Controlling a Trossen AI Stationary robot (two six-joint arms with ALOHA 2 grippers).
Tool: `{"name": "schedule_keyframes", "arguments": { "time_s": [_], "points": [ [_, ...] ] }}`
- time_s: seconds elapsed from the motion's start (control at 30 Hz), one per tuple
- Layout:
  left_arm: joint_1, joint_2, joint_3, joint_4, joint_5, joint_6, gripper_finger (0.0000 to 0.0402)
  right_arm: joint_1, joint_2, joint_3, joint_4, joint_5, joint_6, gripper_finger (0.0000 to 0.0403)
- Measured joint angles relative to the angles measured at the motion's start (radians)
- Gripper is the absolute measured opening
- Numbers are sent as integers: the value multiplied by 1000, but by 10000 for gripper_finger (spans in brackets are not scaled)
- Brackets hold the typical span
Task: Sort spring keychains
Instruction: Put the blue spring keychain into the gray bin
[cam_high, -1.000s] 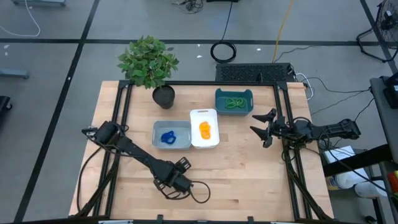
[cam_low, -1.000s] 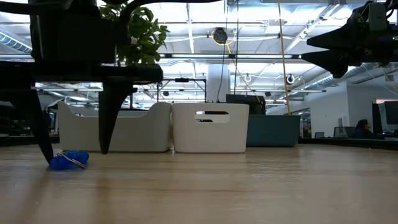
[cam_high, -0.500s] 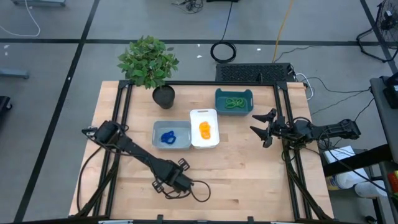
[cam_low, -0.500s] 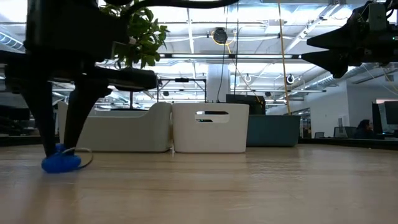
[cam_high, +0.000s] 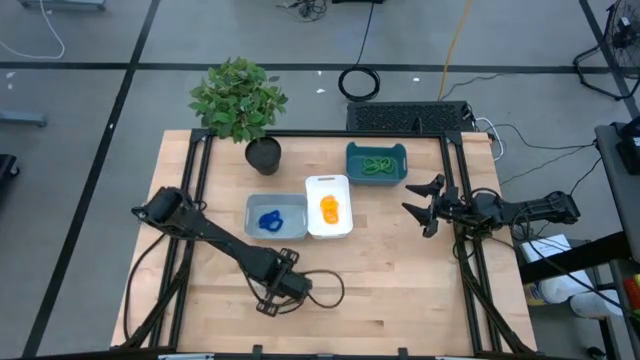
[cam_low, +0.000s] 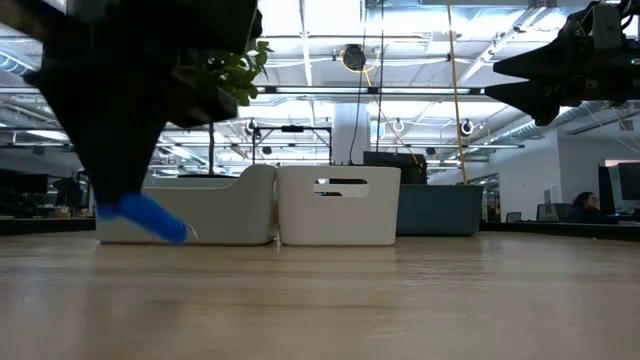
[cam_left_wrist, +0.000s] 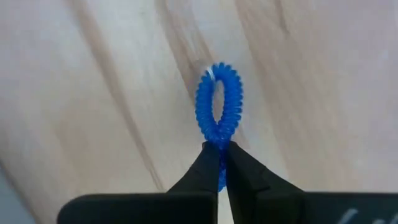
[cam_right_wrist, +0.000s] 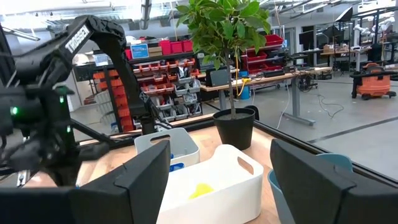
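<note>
A blue spring keychain (cam_left_wrist: 219, 102), a small coiled loop, is lifted just above the wood by my left gripper (cam_left_wrist: 219, 148), which is shut on it near the table's front edge (cam_high: 283, 290). In the low view the keychain (cam_low: 143, 215) hangs off the tabletop. More blue keychains lie in the grey tray (cam_high: 277, 217), orange ones in the white tray (cam_high: 329, 206), and green ones in the teal tray (cam_high: 376, 163). My right gripper (cam_high: 420, 205) hovers open at the table's right side, holding nothing. My left gripper pinches one end of the blue loop (cam_left_wrist: 218, 138) between its two fingertips, coming from above and pointing down. The rest of the loop sticks out past the tips. It hangs slanted and clear of the table (cam_low: 160, 226).
A potted plant (cam_high: 240, 100) stands at the table's far left, behind the trays. A black cable coil (cam_high: 360, 83) lies on the floor beyond the table. Bare wood (cam_high: 400, 290) stretches along the near right.
My left gripper has shut on the blue keychain, which lay on the table between its open fingers, and has risen with it. The keychain is now lifted clear of the wood and hangs slanted.
</note>
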Motion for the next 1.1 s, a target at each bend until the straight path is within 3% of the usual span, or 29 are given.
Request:
{"name": "schedule_keyframes", "arguments": {
  "time_s": [0.33, 0.9, 1.1],
  "points": [
    [-2, -171, 0, -86, -7, -273, 7, 0, 0, 0, 0, 0, 0, 263],
    [-40, -378, -3, -411, -125, -409, 7, 0, 0, 0, 0, 0, 0, 263],
    [-18, -482, -89, -458, -184, -413, 7, 0, 0, 0, 0, 0, 0, 263]
  ]
}}
